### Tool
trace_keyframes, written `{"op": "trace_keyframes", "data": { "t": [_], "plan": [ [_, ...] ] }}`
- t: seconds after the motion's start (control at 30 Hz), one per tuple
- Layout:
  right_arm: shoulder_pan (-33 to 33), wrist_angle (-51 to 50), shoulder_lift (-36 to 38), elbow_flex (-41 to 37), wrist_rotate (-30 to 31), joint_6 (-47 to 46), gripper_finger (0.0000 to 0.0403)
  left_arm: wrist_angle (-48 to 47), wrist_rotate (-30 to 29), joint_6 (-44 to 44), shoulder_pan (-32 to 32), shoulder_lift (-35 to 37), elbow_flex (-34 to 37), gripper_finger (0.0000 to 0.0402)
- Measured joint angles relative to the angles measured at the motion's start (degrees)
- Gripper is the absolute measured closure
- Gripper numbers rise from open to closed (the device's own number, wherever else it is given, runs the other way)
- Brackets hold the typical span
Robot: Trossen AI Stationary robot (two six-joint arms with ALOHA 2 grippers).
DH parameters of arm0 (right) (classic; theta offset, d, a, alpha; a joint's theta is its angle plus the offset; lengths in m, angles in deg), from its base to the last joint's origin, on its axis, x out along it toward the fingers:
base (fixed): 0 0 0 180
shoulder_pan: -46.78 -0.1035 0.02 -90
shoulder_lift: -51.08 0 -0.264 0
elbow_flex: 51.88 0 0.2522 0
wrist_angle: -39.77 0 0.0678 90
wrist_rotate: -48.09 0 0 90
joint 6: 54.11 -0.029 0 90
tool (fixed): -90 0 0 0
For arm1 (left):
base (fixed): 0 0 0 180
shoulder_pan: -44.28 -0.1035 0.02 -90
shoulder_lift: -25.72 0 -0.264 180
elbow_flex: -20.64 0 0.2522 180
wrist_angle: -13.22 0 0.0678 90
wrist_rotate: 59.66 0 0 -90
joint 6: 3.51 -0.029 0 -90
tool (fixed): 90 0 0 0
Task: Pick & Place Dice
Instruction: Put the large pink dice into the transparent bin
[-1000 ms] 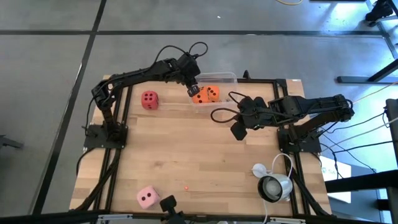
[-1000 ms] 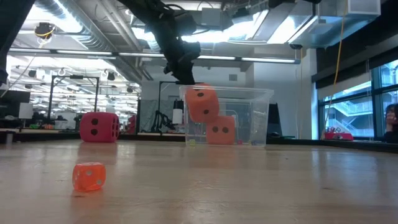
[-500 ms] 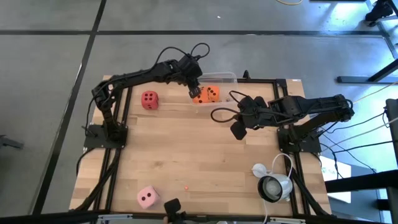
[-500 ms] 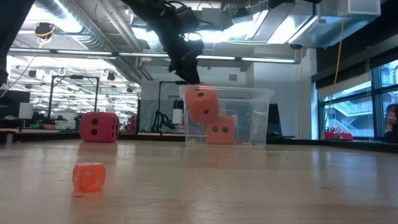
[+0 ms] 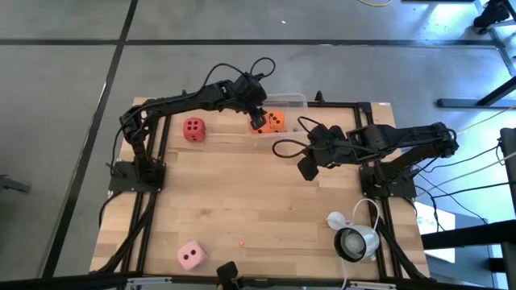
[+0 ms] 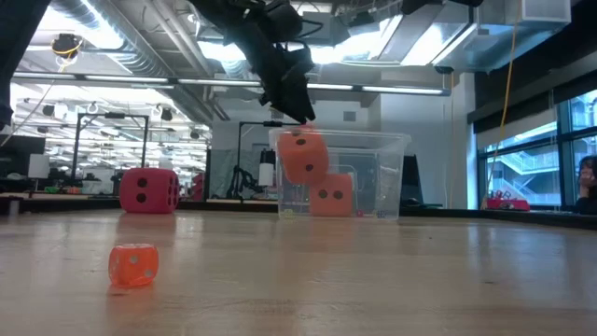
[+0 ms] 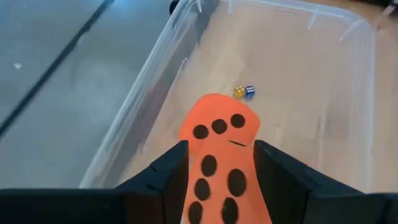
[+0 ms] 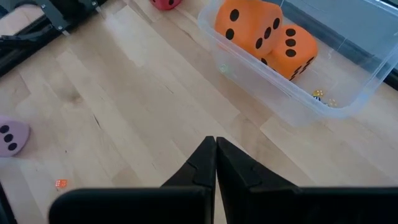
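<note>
- Orange dice: two lie in the clear bin at upper centre of the high view, one leaning on the other.
- Left end effector hovers over that bin, fingers apart, flanking the upper orange die.
- Red die sits left of the bin; pink die at lower left.
- Right end effector, fingers together, hangs above mid-tabletop.

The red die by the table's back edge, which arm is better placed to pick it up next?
Left, probably. The left end effector is over the bin, nearer the red die than the right end effector.
</note>
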Motion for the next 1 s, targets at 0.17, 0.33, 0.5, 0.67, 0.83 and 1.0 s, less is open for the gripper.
{"op": "trace_keyframes", "data": {
  "t": [0.17,0.33,0.5,0.67,0.83,1.0],
  "plan": [
    [0.0,0.0,-0.4,0.0,0.5,0.2,0.0389,-1.9,3.8,3.7,-0.9,2.8,0.0,0.0226],
    [0.2,0.6,-0.8,0.0,3.7,0.4,0.0389,-6.5,10.0,3.8,-1.8,9.2,0.0,0.0228],
    [1.1,2.3,-1.3,0.0,4.4,0.1,0.0389,-17.0,17.2,0.8,0.3,18.6,0.0,0.0228],
    [1.4,2.7,-2.1,0.0,4.5,0.7,0.0389,-31.2,16.7,-0.2,7.3,27.4,0.0,0.0231],
    [1.4,3.6,-3.4,0.0,3.9,0.7,0.0389,-39.8,15.2,8.3,20.3,33.0,0.0,0.0244],
    [1.4,4.7,-4.7,0.0,0.0,0.6,0.0389,-39.2,13.0,19.6,35.6,35.0,0.0,0.0248]
  ]
}}
